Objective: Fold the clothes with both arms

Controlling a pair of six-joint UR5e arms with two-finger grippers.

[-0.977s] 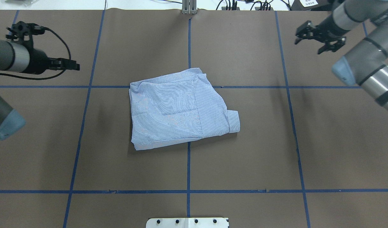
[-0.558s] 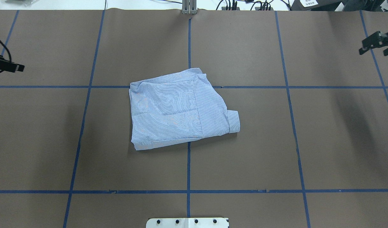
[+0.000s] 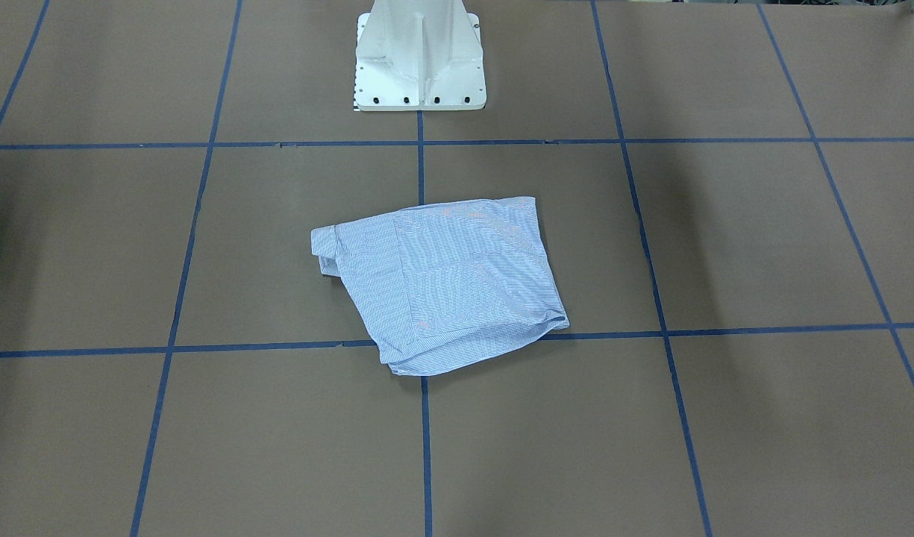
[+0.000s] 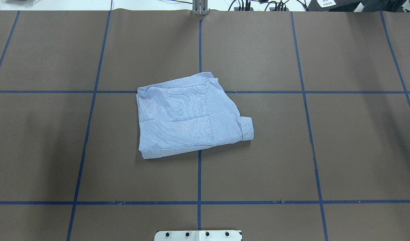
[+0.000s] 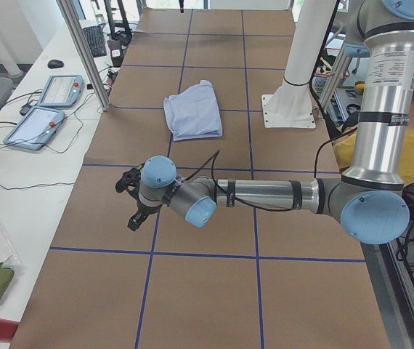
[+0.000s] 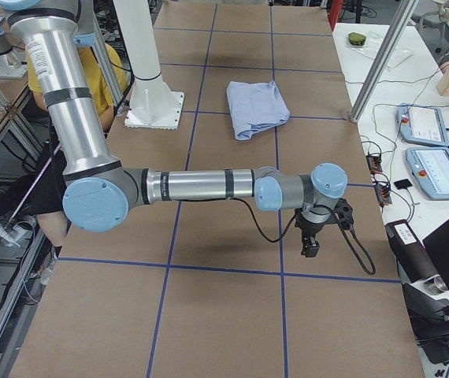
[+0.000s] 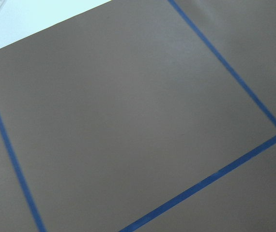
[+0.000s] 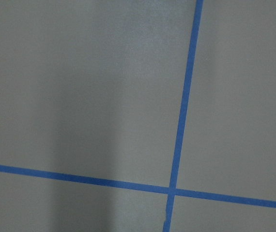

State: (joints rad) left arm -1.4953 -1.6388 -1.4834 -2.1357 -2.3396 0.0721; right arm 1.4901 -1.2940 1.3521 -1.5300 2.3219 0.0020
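The clothes are one light blue striped shirt (image 4: 191,117), lying folded into a compact bundle at the table's middle, with a cuff sticking out at one side. It also shows as the shirt (image 3: 442,287), the shirt (image 5: 192,113) and the shirt (image 6: 257,106). Both arms are outside the overhead and front-facing views. My left gripper (image 5: 131,200) hangs well above the brown table far from the shirt, and my right gripper (image 6: 311,240) does the same at the opposite end. Both are wide open. Both wrist views hold only brown paper and blue tape lines, apart from a white surface in a corner of the left one.
The white pedestal base (image 3: 419,67) stands at the robot's side of the table. Teach pendants (image 5: 51,91) and cables lie on a white side bench past an aluminium post (image 5: 87,51). A person in yellow (image 6: 106,71) sits behind the robot.
Both arms have swung outward and left the overhead view, the left one off the left edge and the right one off the right edge. The shirt has not moved.
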